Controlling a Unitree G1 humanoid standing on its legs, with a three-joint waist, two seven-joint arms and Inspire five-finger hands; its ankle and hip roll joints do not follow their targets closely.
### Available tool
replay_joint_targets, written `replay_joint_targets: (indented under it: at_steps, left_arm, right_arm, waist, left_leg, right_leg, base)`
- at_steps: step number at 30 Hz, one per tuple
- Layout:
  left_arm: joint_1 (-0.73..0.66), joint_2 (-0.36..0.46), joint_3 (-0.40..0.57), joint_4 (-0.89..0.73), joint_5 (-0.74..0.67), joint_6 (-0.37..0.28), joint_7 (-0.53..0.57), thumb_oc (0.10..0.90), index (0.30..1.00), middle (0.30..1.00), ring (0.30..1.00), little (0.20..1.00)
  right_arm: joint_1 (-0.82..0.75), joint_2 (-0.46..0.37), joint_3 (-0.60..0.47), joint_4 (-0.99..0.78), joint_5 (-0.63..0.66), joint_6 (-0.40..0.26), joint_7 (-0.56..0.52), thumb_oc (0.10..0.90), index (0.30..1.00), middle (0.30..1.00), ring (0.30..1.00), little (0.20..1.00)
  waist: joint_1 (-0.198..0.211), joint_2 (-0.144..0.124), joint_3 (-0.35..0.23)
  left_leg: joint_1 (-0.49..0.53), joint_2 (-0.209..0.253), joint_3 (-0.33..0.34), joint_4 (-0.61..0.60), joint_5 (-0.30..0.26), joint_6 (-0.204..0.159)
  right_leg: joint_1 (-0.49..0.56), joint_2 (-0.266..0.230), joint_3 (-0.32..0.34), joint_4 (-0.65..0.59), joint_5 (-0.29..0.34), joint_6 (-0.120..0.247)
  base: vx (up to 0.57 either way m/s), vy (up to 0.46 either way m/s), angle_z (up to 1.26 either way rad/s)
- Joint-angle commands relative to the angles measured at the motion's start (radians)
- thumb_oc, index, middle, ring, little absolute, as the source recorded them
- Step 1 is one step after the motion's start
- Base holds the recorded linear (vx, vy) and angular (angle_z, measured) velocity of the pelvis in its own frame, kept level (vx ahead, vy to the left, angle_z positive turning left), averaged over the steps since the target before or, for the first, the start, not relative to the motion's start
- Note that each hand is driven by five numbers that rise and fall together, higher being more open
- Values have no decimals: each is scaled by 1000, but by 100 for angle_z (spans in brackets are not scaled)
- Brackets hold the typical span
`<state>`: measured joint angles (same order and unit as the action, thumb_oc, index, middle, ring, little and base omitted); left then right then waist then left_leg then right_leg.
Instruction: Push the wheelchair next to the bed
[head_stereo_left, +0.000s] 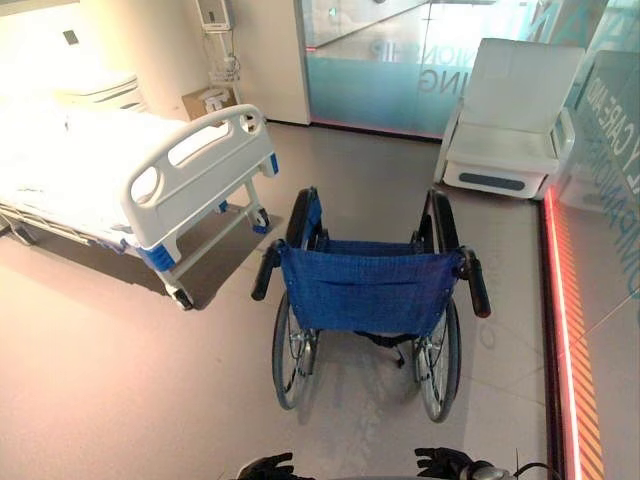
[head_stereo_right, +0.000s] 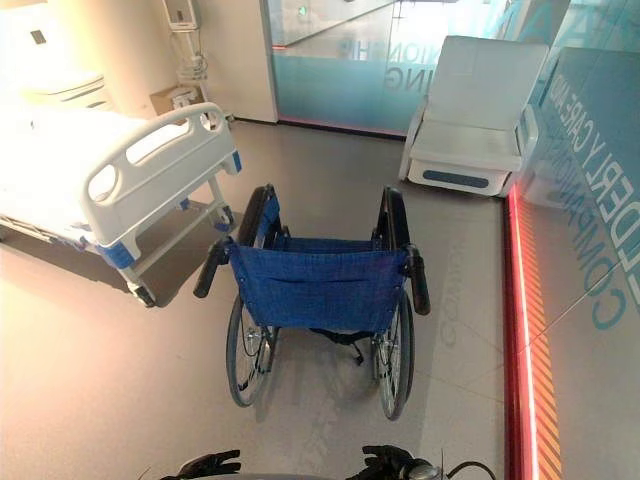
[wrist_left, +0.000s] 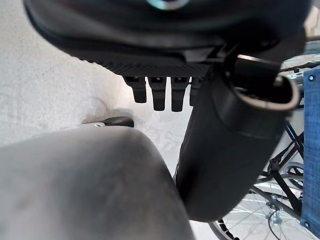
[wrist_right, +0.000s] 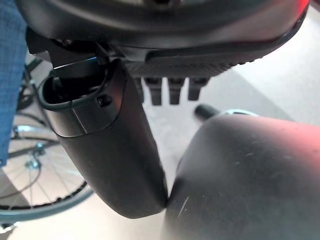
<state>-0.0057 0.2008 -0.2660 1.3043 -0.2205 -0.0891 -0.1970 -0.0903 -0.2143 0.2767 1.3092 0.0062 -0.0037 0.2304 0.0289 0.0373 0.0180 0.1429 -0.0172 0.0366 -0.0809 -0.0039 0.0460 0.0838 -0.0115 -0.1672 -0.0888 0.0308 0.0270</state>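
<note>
Beside the bed (head_stereo_left: 150, 170), blue-backed wheelchair (head_stereo_left: 368, 290) stands upright, unheld

Both head views look down over the wheelchair (head_stereo_left: 370, 300) toward the glass partition; wrist views sit close, sharing its wheels.

We are seeing a white recliner chair (head_stereo_left: 510, 130) sitting at the upper right, a frosted glass partition (head_stereo_left: 380, 70) standing behind it, and a red floor strip (head_stereo_left: 560, 340) glowing along the right.

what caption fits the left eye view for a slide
Blue wheelchair stands unheld on the floor beside the bed's footboard, both hands low behind it.
</note>
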Motion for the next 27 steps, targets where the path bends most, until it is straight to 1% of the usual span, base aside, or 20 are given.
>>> replay_joint_targets:
  at_steps: [1,7,11,12,15,16,19,21,24,25,26,27]
  left_arm:
    - [-53,-35,25,42,-10,-8,-10,800,900,900,900,900]
    - [-53,-38,36,47,-13,-7,5,800,900,900,900,900]
    - [-50,-39,45,52,-20,-3,35,800,900,900,900,900]
    - [-51,-37,55,57,-39,1,57,800,900,900,900,900]
    - [-50,-27,82,63,-57,2,80,800,900,900,900,900]
    - [-50,-16,106,70,-86,-10,99,800,900,900,900,900]
    - [-55,26,161,71,-119,-7,119,800,900,900,900,900]
    - [-57,57,195,70,-141,-15,132,800,900,900,900,900]
    - [-72,131,253,66,-158,-17,157,800,900,900,900,900]
    - [-72,131,253,66,-158,-17,157,800,900,900,900,900]
    - [-94,201,286,61,-162,2,141,800,900,900,900,900]
    - [-107,246,299,52,-162,-4,139,800,900,900,900,900]
  right_arm:
    - [-1,17,20,67,-46,11,-1,800,900,900,900,900]
    - [2,19,16,70,-37,5,-1,800,900,900,900,900]
    - [2,18,-3,67,39,-1,-17,800,900,900,900,900]
    - [2,18,-25,64,83,-4,-40,800,900,900,900,900]
    - [3,6,-61,63,126,-5,-66,800,900,900,900,900]
    - [4,-8,-100,67,161,-6,-90,800,900,900,900,900]
    - [1,-56,-168,64,210,-4,-114,800,900,900,900,900]
    - [-4,-89,-209,55,221,12,-140,800,900,900,900,900]
    - [-23,-189,-275,59,204,27,-159,800,900,900,900,900]
    - [-23,-189,-275,59,204,27,-159,800,900,900,900,900]
    - [-46,-272,-309,63,191,39,-143,800,900,900,900,900]
    - [-64,-324,-325,59,203,36,-143,800,900,900,900,900]
  waist:
    - [5,-45,-9]
    - [6,-49,-13]
    - [8,-52,-12]
    - [6,-53,-13]
    - [3,-54,-13]
    - [1,-54,-14]
    - [0,-56,-11]
    - [0,-56,-10]
    - [4,-58,-10]
    - [4,-58,-10]
    - [6,-57,-9]
    - [8,-57,-9]
  left_leg:
    - [-32,-75,7,-6,26,-6]
    - [-29,-72,12,-6,25,-6]
    - [-27,-71,12,-6,25,-6]
    - [-26,-71,12,-6,25,-7]
    - [-23,-69,16,-6,23,-8]
    - [-22,-68,19,-6,22,-9]
    - [-19,-67,20,-6,21,-11]
    - [-17,-66,21,-6,20,-12]
    - [-18,-64,21,-6,19,-14]
    - [-18,-64,21,-6,19,-14]
    - [-17,-63,19,-6,19,-15]
    - [-17,-62,19,-6,18,-16]
  right_leg:
    - [25,-4,-8,2,39,5]
    - [28,-1,-6,2,39,5]
    - [30,1,-4,2,39,4]
    - [31,2,-3,2,40,5]
    - [32,4,0,2,39,5]
    - [33,5,2,2,40,5]
    - [36,8,5,2,38,6]
    - [37,10,7,2,37,6]
    - [36,11,9,2,36,7]
    - [36,11,9,2,36,7]
    - [37,11,9,2,36,9]
    - [37,11,7,2,37,11]
  base:
    - [0,0,0]
    - [0,0,0]
    - [5,-3,-1]
    - [0,0,0]
    - [0,0,0]
    - [0,0,0]
    - [18,-3,-6]
    - [7,-2,-10]
    - [-3,1,-6]
    - [0,0,0]
    - [0,0,0]
    - [0,0,0]
